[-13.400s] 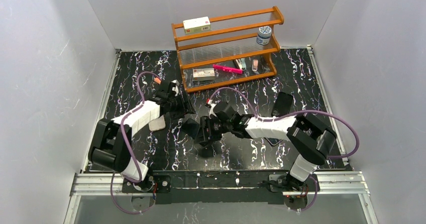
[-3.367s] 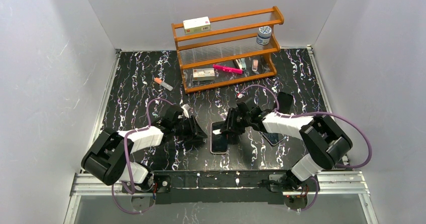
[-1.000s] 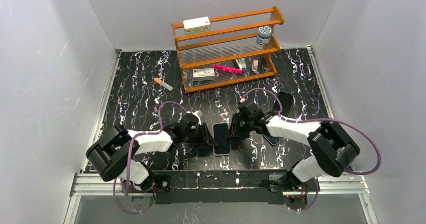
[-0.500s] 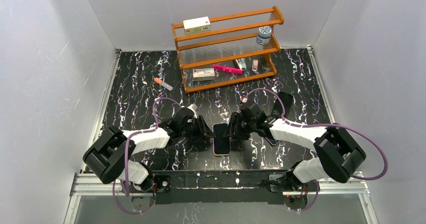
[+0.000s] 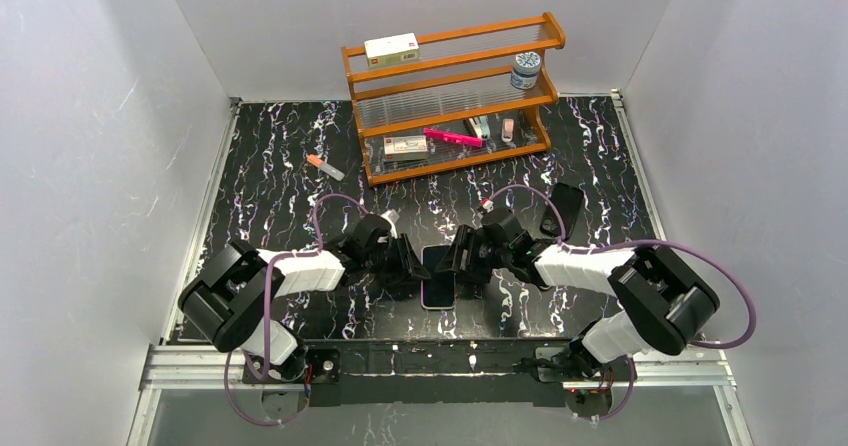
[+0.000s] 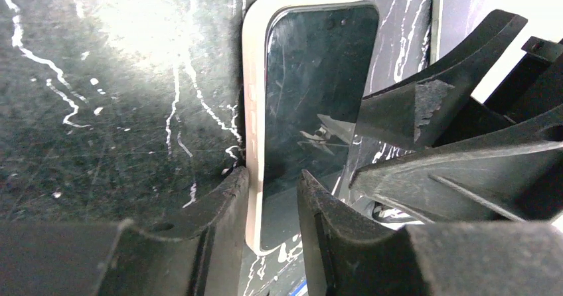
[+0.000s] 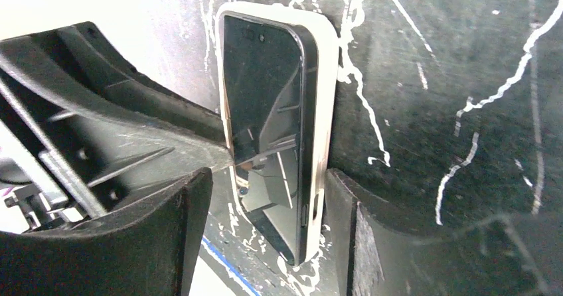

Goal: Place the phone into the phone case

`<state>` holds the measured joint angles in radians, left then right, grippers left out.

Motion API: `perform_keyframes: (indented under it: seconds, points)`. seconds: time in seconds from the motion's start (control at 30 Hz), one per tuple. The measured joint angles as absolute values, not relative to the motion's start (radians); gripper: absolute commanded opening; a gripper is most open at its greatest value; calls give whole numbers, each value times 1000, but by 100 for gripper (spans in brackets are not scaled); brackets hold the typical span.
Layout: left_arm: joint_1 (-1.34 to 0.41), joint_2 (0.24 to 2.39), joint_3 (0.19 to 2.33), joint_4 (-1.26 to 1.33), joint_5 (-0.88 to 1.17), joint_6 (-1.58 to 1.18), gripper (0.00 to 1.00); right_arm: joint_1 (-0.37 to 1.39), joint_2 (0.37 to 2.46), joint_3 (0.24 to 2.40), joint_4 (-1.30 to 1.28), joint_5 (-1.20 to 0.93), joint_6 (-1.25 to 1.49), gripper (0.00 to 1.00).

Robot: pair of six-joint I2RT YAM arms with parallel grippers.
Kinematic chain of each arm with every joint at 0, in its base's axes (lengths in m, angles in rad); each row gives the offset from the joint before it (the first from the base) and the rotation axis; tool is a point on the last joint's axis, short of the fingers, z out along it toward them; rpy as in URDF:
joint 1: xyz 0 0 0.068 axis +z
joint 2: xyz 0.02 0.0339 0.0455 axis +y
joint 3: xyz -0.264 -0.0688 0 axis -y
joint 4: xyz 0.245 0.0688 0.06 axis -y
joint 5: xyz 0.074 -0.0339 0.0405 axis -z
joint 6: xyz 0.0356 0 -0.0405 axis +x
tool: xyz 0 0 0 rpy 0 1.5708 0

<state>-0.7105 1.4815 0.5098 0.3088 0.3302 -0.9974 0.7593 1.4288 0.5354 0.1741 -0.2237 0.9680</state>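
Phone point(image 5: 437, 278) lies flat and screen up on the table point(image 5: 270, 186), close to the near edge and midway between the two arms. A thick pale shell point(image 6: 252, 77) hugs its sides. Whether it is fully seated in that shell cannot be told.

The left claw point(image 6: 272, 178) sits low at the phone's left long edge, its fingers only narrowly parted. One finger rests against the outside of the shell and the other stands over the glass, with a strip of rim and screen showing between them. The right claw point(image 7: 269, 173) comes in from the other side, spread wider, at the phone's right long edge. One of its fingers touches the shell's edge, and a slim gap shows at the other. Each wrist view also shows a finger of the opposite claw reaching the phone's long edge.

Farther back and to the right, well apart from the phone, the black case point(image 5: 565, 208) lies aslant on the table. Back on the left, a small orange-tipped stick point(image 5: 327, 167) lies by itself.

At the far end stands a wooden rack point(image 5: 460, 162). A pink marker point(image 5: 452, 137) is on its lowest shelf, a jar point(image 5: 526, 69) is at the right end of the middle shelf, and a box point(image 5: 391, 49) is on top.
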Motion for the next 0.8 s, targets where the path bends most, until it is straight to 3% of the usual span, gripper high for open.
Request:
perform_keyframes:
  seconds: [0.2, 0.6, 0.8]
  points:
    - [-698, 1484, 496, 314, 344, -992, 21, 730, 1473, 511, 315, -289, 1013, 71]
    - [-691, 1475, 435, 413, 358, -1030, 21, 702, 1481, 397, 599, -398, 1135, 66]
    - [-690, 1457, 421, 421, 355, -1033, 22, 702, 1509, 372, 696, -422, 1183, 54]
